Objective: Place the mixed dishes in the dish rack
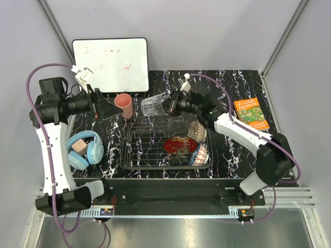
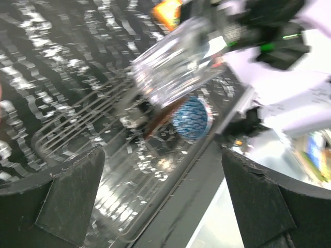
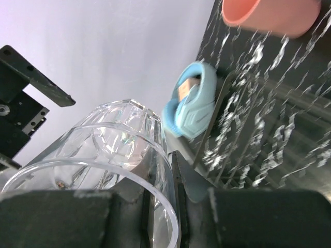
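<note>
Two pincers: left pincer [image 1: 109,108] spread wide, empty, just beside the salmon-pink cup [image 1: 123,105]; right pincer [image 1: 168,105] pinching the small clear glass tumbler [image 1: 153,105] at its rim.
Tumbler: tilted sideways, in the air over the far edge of the dish rack [image 1: 139,150].
Cup: upright on the table [image 1: 232,150], outside the rack.
Risk: slick glass may slip from the rim grip and strike the tines or the clear glass bowl [image 1: 177,127].
Room: black white-veined table, pale walls [image 1: 207,31].

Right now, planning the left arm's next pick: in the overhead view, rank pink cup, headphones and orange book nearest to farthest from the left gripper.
From the left gripper:
1. Pink cup, just beside its fingers.
2. Headphones, toward the near edge.
3. Orange book, far right side.
</note>
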You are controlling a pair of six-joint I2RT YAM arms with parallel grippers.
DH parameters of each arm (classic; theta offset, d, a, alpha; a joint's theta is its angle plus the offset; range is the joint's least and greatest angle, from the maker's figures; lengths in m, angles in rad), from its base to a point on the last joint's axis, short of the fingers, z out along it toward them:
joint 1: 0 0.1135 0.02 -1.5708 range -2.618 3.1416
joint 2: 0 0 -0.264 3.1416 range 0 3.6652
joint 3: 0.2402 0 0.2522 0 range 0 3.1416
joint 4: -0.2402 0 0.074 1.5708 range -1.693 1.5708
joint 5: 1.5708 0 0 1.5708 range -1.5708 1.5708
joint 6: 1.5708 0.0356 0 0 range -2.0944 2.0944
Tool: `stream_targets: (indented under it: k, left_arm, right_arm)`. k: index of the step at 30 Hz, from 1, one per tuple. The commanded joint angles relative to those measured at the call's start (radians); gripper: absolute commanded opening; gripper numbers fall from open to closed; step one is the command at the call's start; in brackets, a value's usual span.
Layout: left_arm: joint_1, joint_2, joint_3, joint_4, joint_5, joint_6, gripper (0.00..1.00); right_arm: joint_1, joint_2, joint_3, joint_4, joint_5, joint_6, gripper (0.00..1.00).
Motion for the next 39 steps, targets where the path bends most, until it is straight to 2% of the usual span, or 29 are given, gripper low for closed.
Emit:
stream_targets:
  k: [1, 7, 9, 28, 39]
  left_arm:
    - [0.002, 0.009, -0.016, 0.006, 0.186, 0.051, 0.99]
    - [-0.002, 0.011, -0.077, 0.005, 0.165, 0.094, 0.99]
    - [-0.002, 0.011, -0.094, 0.003, 0.156, 0.098, 0.99]
    - [-0.002, 0.022, -0.091, 0.001, 0.125, 0.120, 0.99]
    - [-0.004, 0.029, -0.089, 0.008, 0.128, 0.111, 0.99]
  right_arm:
    - [0.035, 0.021, -0.042, 0.392, -0.105, 0.287, 0.00]
    - [0.095, 0.146, -0.032, 0.662, -0.128, 0.494, 0.00]
    - [0.109, 0.180, -0.009, 0.703, -0.136, 0.545, 0.00]
    - [0.201, 0.386, 0.126, 0.910, -0.137, 0.726, 0.00]
    - [0.256, 0.467, 0.197, 0.950, -0.130, 0.774, 0.00]
